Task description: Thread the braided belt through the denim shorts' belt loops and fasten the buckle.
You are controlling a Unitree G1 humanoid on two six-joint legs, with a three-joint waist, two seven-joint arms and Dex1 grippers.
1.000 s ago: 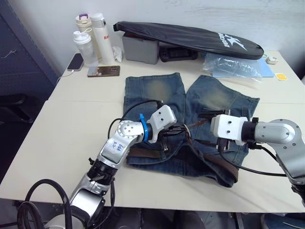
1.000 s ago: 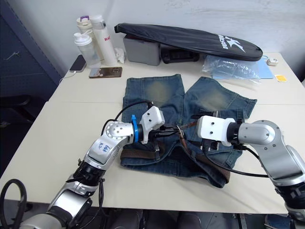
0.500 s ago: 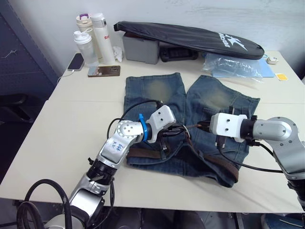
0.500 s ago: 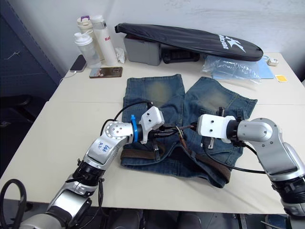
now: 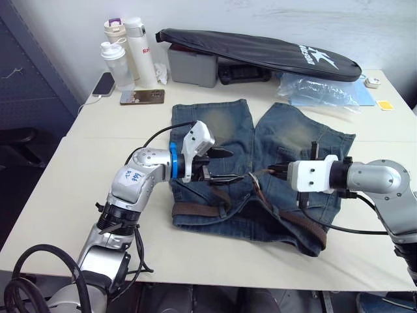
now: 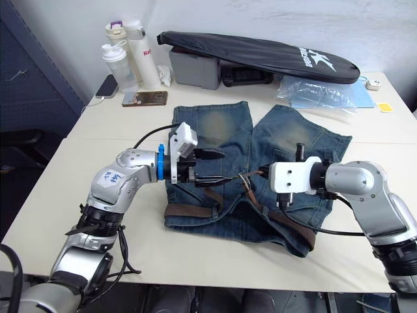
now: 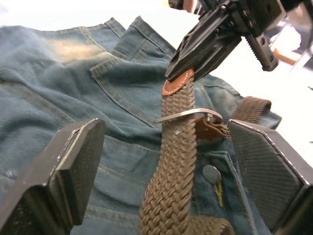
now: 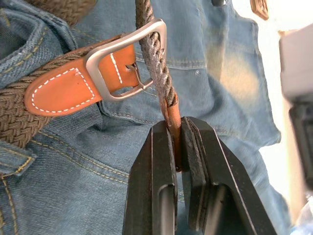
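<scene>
One pair of denim shorts [image 5: 260, 153] is lying flat on the white table [image 5: 71, 189], waistband toward the robot and both legs pointing away. One braided belt [image 5: 287, 218] is running along that waistband, with one silver buckle [image 8: 124, 58] near the middle of the waist. The belt loops are too small to count in the head views.

Two grippers are working over the shorts. The right gripper [image 8: 178, 147] is reaching in from the right with its forearm nearly level above the right leg of the shorts, fingers pointing toward the middle of the waistband. Its jaws are clamping together on the tan leather tip of the belt, and the braided strap behind that tip is passing through the buckle frame, as the right wrist view shows. The left gripper [image 6: 218, 166] is stretching across from the left, elbow bent, hovering above the left half of the shorts just short of the buckle. Its fingers [image 7: 73, 166] are standing wide apart, gripping nothing, with the belt and buckle showing between them in the left wrist view.

At the far edge of the table, three bottles [image 5: 124, 49] are standing together, two phones [image 5: 140, 97] are lying beside them, and one black racket bag [image 5: 260, 52] is resting across a grey box [image 5: 192, 65], with one clear plastic bag [image 5: 319, 91] near it.
</scene>
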